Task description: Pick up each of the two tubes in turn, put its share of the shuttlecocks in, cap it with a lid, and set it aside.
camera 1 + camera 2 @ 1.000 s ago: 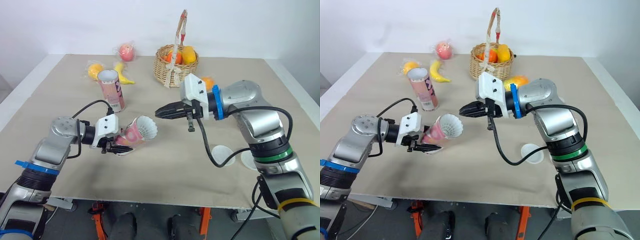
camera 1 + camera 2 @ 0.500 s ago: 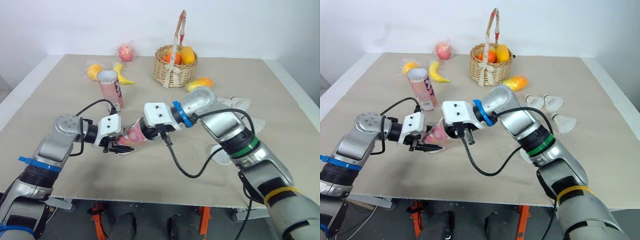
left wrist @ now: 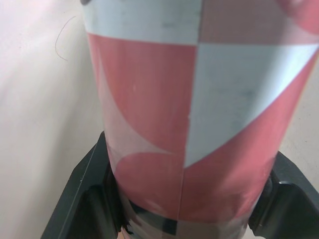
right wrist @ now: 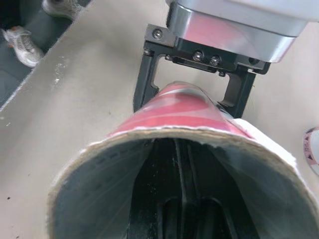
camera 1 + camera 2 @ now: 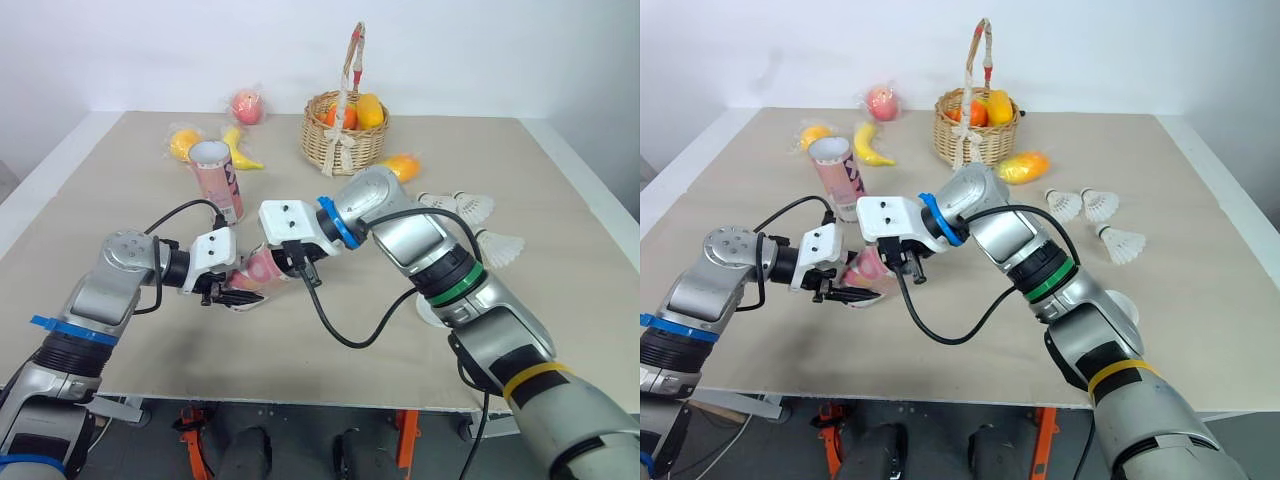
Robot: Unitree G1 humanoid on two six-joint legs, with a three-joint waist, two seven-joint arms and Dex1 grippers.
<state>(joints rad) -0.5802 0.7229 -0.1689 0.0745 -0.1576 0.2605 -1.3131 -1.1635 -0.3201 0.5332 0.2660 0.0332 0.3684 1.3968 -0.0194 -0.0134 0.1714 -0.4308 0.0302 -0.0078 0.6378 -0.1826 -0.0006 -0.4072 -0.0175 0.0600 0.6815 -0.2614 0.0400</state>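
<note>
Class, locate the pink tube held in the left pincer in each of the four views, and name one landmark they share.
Left eye view: tube left of centre, tilted.
Right eye view: tube left of centre.
Left wrist view: tube close up, side wall.
Right wrist view: tube with its open mouth facing the camera.
Shared landmark: left pincer clamping the tube.

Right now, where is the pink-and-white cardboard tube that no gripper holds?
In the left eye view that pink-and-white cardboard tube stands upright, left of centre, just in front of the yellow banana, beyond the left gripper holding the other tube.
</note>
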